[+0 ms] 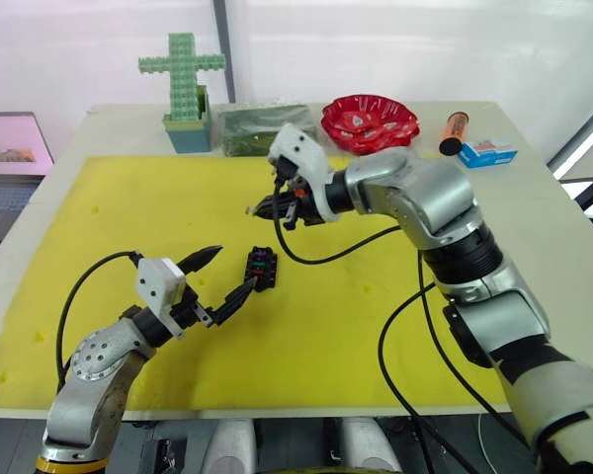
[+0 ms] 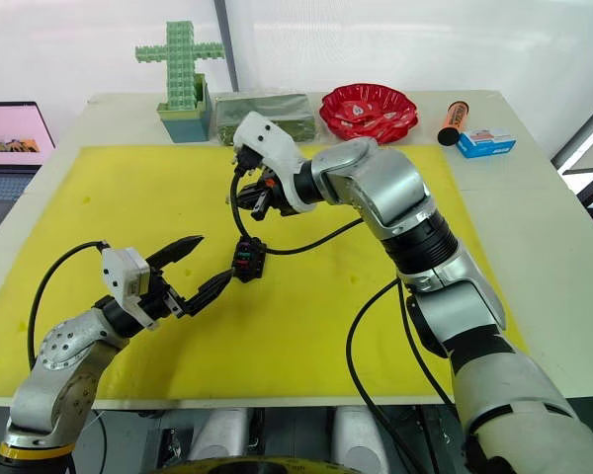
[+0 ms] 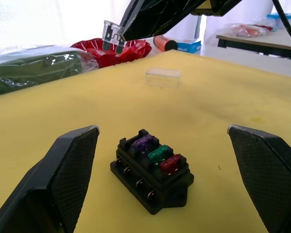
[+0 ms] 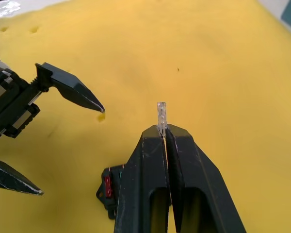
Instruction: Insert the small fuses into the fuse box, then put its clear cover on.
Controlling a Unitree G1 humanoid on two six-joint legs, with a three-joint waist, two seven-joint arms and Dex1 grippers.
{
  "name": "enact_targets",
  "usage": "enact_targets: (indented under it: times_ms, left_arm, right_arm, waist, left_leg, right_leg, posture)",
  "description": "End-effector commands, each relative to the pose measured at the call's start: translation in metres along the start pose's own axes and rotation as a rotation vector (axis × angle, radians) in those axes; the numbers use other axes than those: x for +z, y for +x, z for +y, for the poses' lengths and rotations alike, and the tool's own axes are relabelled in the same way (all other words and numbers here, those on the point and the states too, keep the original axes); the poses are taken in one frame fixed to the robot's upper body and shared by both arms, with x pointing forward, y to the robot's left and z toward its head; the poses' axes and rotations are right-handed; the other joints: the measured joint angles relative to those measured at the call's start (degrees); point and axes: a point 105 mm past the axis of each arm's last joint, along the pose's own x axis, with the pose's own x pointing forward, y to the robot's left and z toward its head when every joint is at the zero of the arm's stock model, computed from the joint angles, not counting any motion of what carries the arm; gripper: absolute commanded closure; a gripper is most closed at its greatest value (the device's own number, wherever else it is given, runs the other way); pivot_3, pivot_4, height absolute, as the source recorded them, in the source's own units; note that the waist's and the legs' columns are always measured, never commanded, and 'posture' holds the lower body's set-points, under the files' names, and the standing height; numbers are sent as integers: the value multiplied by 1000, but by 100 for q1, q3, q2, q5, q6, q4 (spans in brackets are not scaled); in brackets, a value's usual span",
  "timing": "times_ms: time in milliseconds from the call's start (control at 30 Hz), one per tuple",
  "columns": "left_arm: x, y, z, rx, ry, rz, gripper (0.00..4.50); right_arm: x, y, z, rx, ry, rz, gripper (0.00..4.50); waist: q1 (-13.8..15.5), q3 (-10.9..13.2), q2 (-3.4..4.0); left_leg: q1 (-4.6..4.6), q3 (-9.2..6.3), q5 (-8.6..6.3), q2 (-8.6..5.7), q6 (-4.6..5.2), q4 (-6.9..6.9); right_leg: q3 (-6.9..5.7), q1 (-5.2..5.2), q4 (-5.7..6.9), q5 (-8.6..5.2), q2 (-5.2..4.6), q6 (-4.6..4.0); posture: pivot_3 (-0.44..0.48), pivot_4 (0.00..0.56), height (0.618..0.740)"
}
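While our right gripper [image 4: 163, 132] pinches the pale grey fuse [image 4: 161, 114] above the fuse box [image 3: 152, 173] on the mat, between our spread left gripper [image 1: 220, 273] fingers, we should lower it prongs-down over the empty slot.

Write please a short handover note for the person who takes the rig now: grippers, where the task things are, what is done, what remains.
Right gripper: shut on the pale grey fuse, held in the air above the yellow mat, short of the fuse box.
Left gripper: open, fingers on either side of the fuse box, holding nothing.
Done: purple fuse, green fuse and red fuse sit in the box.
Clear cover: lies on the mat beyond the box, untouched.
Left: insert the grey fuse, then put the cover on.
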Motion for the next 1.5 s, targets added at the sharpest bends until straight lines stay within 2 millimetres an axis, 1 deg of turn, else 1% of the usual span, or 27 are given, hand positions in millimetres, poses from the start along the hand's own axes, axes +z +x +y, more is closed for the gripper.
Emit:
enact_targets:
  times_ms: [33,67,133,267,400,500,667,967,1167,1500]
  left_arm:
    - [6,-1,2,11,28,-26,0]
    - [5,-2,1,14,23,-26,0]
    - [2,-4,0,22,10,-24,0]
    - [-5,-4,-2,21,-13,-22,0]
    - [-10,0,0,28,-27,-28,0]
    - [-14,5,1,30,-32,-32,0]
    - [-14,13,3,36,-31,-50,0]
    - [-18,11,4,42,-25,-39,0]
    - [-19,10,5,58,-30,-33,0]
    - [-21,9,6,60,-23,-23,0]
  right_arm:
    - [0,1,-8,-72,-148,90,4463]
    - [1,1,1,13,-122,80,4463]
    - [2,-1,11,112,-105,79,4463]
    - [-4,2,9,116,-132,142,4463]
    - [3,2,17,161,-101,141,4463]
    - [1,5,19,158,-119,146,4463]
    - [-3,14,14,133,-131,154,4463]
    - [-9,28,12,127,-151,165,4463]
    - [-10,33,13,134,-166,168,4463]
    - [-17,39,15,141,-184,182,4463]
  waist:
    - [-3,-1,-1]
    - [-4,-1,-1]
    - [-12,0,-1]
    - [-54,0,0]
    - [-94,-1,-1]
    - [-98,-1,-1]
    - [-96,-1,-1]
    - [-99,0,-1]
    - [-101,0,-1]
    - [-104,0,0]
  left_leg:
    - [0,0,0,0,0,0]
    - [0,0,0,0,0,-1]
    - [-1,0,0,0,0,-2]
    - [-1,-1,0,1,0,-3]
    - [-1,-3,0,1,0,-2]
    - [-1,-3,0,1,0,-5]
    - [-1,-3,0,1,0,-4]
    - [-1,-3,0,1,0,-6]
    - [-2,-3,0,1,0,-5]
    - [-2,-3,0,1,-1,-6]
  right_leg:
    - [0,0,0,0,0,0]
    - [0,0,0,0,0,-1]
    - [0,-1,-1,0,0,0]
    - [-1,-1,0,9,1,16]
    - [-3,0,0,0,0,1]
    - [-3,-2,1,3,1,6]
    - [-3,-2,0,10,0,17]
    - [-3,-3,0,10,1,18]
    - [-3,-2,0,10,0,18]
    - [-3,-3,0,10,1,19]
  posture:
    - [0,150,740]
    - [0,150,740]
    - [0,150,740]
    - [0,150,740]
    - [0,150,740]
    - [0,150,740]
    - [0,150,740]
    - [0,150,740]
    - [0,150,740]
    - [0,150,740]
